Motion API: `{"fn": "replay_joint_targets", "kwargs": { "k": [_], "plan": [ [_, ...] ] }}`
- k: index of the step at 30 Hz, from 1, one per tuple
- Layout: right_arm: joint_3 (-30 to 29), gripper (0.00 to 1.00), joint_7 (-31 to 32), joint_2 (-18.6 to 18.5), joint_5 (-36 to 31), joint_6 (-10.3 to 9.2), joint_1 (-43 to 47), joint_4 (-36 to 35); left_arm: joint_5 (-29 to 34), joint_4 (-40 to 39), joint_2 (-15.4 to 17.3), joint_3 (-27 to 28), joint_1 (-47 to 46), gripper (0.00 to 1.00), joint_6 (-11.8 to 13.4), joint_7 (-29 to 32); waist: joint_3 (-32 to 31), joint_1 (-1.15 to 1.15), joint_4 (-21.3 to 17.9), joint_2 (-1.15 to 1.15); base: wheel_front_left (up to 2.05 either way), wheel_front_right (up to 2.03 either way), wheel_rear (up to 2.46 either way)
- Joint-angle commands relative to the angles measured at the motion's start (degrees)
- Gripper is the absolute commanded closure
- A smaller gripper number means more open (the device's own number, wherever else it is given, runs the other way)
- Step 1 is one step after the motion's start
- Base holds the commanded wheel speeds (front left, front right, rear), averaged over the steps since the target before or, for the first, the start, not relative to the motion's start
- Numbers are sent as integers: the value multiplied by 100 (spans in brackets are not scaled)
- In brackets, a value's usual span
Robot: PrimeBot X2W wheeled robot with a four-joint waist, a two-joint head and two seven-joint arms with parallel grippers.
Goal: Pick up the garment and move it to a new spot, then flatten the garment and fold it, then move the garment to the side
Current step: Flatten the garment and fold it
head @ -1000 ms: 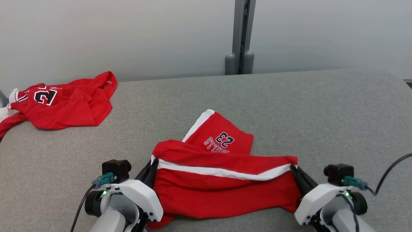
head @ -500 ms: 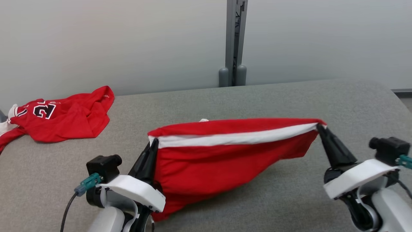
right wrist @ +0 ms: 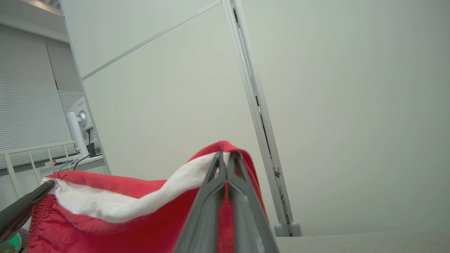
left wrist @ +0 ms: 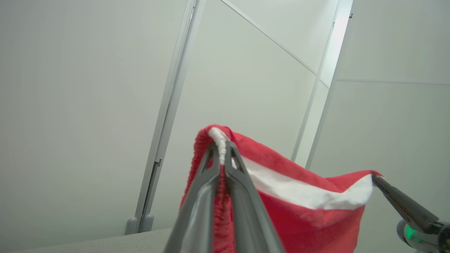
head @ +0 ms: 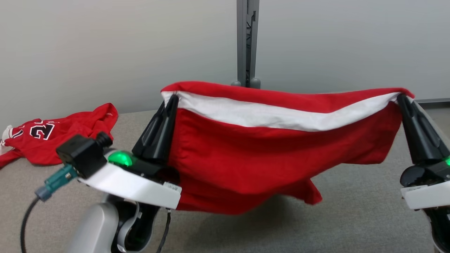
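Left gripper (head: 171,101) and right gripper (head: 401,98) each clamp a corner of the red garment (head: 267,158), hanging mid-frame over the table (head: 351,221).

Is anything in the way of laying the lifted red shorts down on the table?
Nothing visible: the white-banded red fabric shorts hang above the grey table; a crumpled red jersey lies apart, at its far left.
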Motion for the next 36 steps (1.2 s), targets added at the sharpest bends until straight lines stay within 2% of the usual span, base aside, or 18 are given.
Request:
{"fn": "replay_joint_targets", "kwargs": {
  "k": [1,4,7,9,13,14,17,21,24,26,32,36],
  "plan": [
    [-82,100,104,30,-29,1,7,-99,-54,-89,43,24,-139,100,23,99,33,0,-4,0,0,0,0],
    [-248,100,366,135,-107,1,-228,-202,14,-145,213,-6,-529,100,22,453,156,0,-29,0,0,0,0],
    [-250,100,531,214,-161,1,-646,60,-67,219,314,-22,-1049,100,-76,786,339,0,-60,0,0,0,0],
    [-144,100,585,275,-201,2,-1055,384,-14,572,411,-73,-1519,100,-221,942,496,0,-113,0,0,0,0],
    [18,100,481,424,-314,2,-2253,1193,18,1473,474,-2,-2675,100,-296,1215,1086,0,-271,0,0,0,0],
    [18,100,481,424,-314,2,-2253,1193,18,1473,474,-2,-2675,100,-296,1215,1086,0,-271,0,0,0,0],
    [106,100,192,590,-475,2,-3383,1978,128,2243,486,109,-3682,100,-314,1195,1603,0,-441,0,0,0,0],
    [218,100,-480,821,-757,2,-4856,3018,410,3199,634,239,-5064,100,-392,830,2276,0,-731,0,0,0,0],
    [338,100,-999,979,-878,1,-5624,3676,649,3836,666,280,-5822,100,-441,286,2757,0,-880,0,0,0,0],
    [618,100,-1365,1064,-765,1,-5932,4229,795,4446,746,208,-6179,100,-531,-210,3094,0,-960,0,0,0,0],
    [1340,100,-1713,1105,-402,1,-5594,5046,642,5541,777,149,-5814,100,-649,-944,3457,0,-979,0,0,0,0],
    [1689,100,-1784,1089,-270,1,-5226,5235,321,5775,747,47,-5350,100,-695,-1261,3518,0,-939,0,0,0,0]
  ]
}}
